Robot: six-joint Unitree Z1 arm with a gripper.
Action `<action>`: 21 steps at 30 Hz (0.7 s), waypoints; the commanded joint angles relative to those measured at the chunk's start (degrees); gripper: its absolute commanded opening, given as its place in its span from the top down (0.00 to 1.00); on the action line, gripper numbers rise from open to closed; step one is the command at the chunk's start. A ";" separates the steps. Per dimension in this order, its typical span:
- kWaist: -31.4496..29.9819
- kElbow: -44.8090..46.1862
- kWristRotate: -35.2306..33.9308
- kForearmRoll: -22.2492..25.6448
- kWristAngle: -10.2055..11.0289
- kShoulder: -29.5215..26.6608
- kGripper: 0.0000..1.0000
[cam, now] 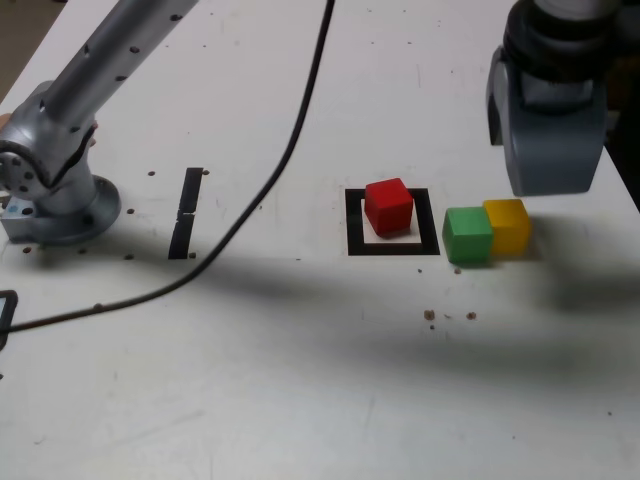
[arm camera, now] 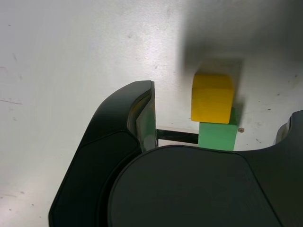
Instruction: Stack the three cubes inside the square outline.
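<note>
My fingers (arm camera: 147,118) stand wide apart, with nothing clamped between them, up above the table (cam: 270,380); the red cube (cam: 388,207) sits within the black square (cam: 356,222), a little skewed to its sides, its base on or near the white middle, so I count the first layer as laid; nothing rests on top of it, and the stack is one cube tall. The green cube (cam: 467,235) lies outside the square, just beyond its edge on the exterior view's right, and the yellow cube (cam: 508,228) is close against green's far side, touching or very nearly so; both sit down on the table, neither lifted. By my reckoning, then, one cube of three is placed and two are left; I still owe two lifts and two settings-down, one onto red and one onto whatever goes there first; either could be next, though yellow looks the nearer to my reach; since the pair sit so close, I should judge that taking one might nudge the other, and red's skew will want a careful match.
</note>
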 commanded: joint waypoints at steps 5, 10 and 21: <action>-0.38 2.64 -2.49 -2.44 -0.39 -0.55 0.00; -0.81 3.99 -3.60 -4.13 -0.37 -0.87 0.00; -0.96 6.69 -3.77 -8.58 -0.22 -0.71 0.00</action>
